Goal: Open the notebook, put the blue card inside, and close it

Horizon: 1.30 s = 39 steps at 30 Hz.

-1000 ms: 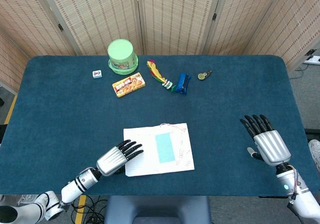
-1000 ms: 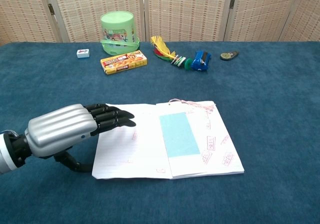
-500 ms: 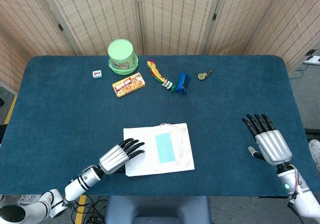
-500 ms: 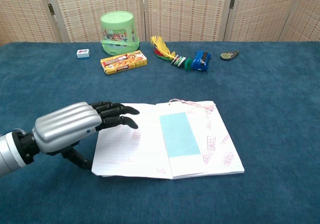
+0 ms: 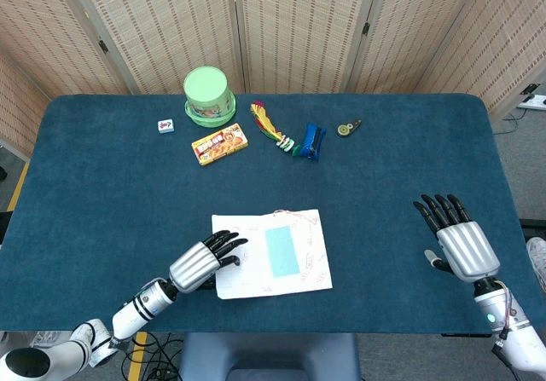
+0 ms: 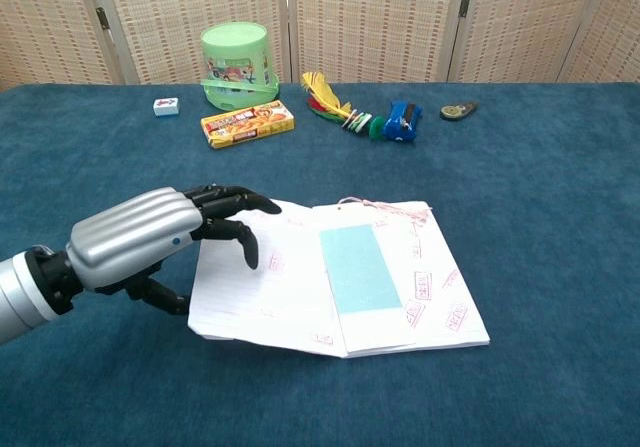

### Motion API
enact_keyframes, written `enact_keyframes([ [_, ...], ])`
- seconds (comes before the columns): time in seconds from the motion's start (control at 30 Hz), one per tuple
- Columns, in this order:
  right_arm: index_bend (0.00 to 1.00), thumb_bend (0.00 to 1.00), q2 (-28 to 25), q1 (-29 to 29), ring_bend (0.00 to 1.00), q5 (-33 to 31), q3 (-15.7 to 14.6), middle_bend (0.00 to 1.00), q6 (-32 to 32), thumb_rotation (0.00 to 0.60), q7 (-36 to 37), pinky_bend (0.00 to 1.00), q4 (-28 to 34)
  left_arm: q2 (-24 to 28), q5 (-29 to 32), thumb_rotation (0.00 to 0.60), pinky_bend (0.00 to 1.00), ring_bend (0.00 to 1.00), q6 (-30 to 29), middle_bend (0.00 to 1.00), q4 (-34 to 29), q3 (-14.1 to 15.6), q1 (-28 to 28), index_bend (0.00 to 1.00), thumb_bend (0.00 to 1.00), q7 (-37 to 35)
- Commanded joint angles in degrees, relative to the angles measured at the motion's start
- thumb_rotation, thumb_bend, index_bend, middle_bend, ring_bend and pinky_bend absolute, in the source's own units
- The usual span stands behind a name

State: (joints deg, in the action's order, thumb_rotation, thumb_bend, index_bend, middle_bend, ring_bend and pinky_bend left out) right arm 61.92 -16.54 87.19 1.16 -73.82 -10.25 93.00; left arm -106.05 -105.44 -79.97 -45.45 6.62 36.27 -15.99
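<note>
The notebook [image 5: 307, 262] [image 6: 430, 287] lies open on the blue table near its front edge. A light blue card [image 5: 281, 251] [image 6: 358, 267] rests flat on the right-hand page by the spine. My left hand [image 5: 200, 263] [image 6: 150, 242] is at the notebook's left edge, fingers on top of the left page and thumb under it. That side is lifted slightly off the table. My right hand [image 5: 456, 240] hovers far to the right, fingers spread and holding nothing; only the head view shows it.
Along the far side of the table stand a green tub [image 5: 208, 95] [image 6: 236, 62], a yellow snack box [image 5: 220, 143] [image 6: 247, 124], a small white tile [image 5: 166, 125], a colourful feathered toy [image 5: 271, 129], a blue object [image 5: 312, 141] and a small round item [image 5: 345, 129].
My left hand slid further onto the left page and curled around its edge, and that side of the notebook has risen a little. The right hand has barely moved.
</note>
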Motion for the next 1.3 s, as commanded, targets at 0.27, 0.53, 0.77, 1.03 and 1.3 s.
enact_keyframes([
  [0.27, 0.01, 0.2, 0.0, 0.2, 0.0, 0.3, 0.1, 0.04, -0.1, 0.6, 0.4, 0.0, -0.1, 0.0, 0.4, 0.6, 0.17, 0.13, -0.5, 0.16, -0.2, 0.2, -0.2, 0.58, 0.55, 1.1],
  [0.53, 0.01, 0.2, 0.1, 0.3, 0.0, 0.3, 0.3, 0.04, 0.0, 0.6, 0.6, 0.0, -0.3, 0.9, 0.2, 0.6, 0.17, 0.14, -2.1, 0.17, -0.7, 0.6, -0.6, 0.63, 0.58, 1.3],
  [0.77, 0.01, 0.2, 0.1, 0.2, 0.0, 0.5, 0.6, 0.03, -0.1, 0.6, 0.3, 0.0, 0.1, 4.6, 0.0, 0.6, 0.17, 0.14, -5.0, 0.17, -1.5, 0.9, -1.7, 0.64, 0.58, 1.7],
  [1.03, 0.01, 0.2, 0.1, 0.4, 0.0, 1.0, 0.6, 0.03, -0.5, 0.6, 0.0, 0.0, 0.7, 8.7, -1.8, 0.6, 0.17, 0.14, -8.6, 0.17, -4.6, 1.5, -2.4, 0.63, 0.58, 4.6],
  [1.3, 0.01, 0.2, -0.4, 0.9, 0.0, 1.3, 0.6, 0.03, -1.4, 0.6, -0.1, 0.0, 1.4, 11.1, -5.0, 0.6, 0.17, 0.14, -7.4, 0.17, -12.6, 1.0, 0.5, 0.57, 0.58, 11.4],
])
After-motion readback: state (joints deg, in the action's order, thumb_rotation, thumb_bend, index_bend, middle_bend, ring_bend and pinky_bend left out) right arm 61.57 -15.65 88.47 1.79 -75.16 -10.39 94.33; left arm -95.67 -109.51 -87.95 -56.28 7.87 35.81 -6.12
